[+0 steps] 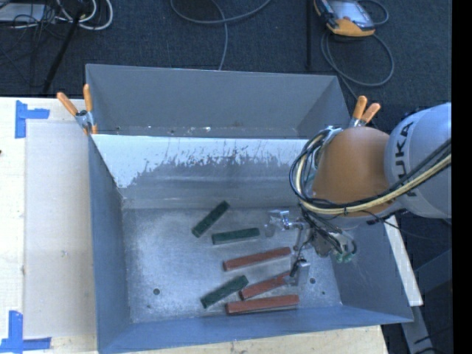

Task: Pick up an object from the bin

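My tool [298,268] low at 4 o'clock in grey bin [147,271], over right end of middle brown bar [263,287]; cannot tell if apart or together. 2 other brown bars [257,259] and 3 green bars [236,235] scattered nearby. Pale surface [51,220] at 9 o'clock. Dark floor [243,43] and cables [94,9] at 12.

— From where did the camera look?
— From above the bin [214,113], and a little from one side. The far wall showed more widely than the near one.
— Was it close?
— Rather close. The whole bin fitted inside, with some dark floor [221,35] behind it. The arm [417,161] was at the right side.
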You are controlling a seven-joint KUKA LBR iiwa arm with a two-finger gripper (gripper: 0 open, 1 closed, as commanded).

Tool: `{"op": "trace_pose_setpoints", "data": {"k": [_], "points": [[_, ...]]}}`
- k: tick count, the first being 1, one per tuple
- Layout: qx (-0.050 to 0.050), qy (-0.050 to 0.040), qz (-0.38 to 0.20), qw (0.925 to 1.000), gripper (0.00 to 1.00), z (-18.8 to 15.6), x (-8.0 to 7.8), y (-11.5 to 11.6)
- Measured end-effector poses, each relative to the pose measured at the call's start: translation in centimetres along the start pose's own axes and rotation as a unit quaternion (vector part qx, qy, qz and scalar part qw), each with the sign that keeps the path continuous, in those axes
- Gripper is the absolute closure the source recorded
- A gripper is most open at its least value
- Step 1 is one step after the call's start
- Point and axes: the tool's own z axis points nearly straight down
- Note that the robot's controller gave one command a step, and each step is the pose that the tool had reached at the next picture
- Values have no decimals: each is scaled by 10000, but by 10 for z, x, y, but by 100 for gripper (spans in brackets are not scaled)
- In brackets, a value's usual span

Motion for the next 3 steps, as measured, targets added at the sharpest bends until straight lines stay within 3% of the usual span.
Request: {"op": "trace_pose_setpoints", "data": {"k": [1, 2, 3], "points": [[6, -19, -607, 9982, 0, 7, -13, 20], [6, -13, -1094, 9940, 0, 49, -13, 26], [-8, -34, -2142, 9768, 100, 47, -11, 20]]}}
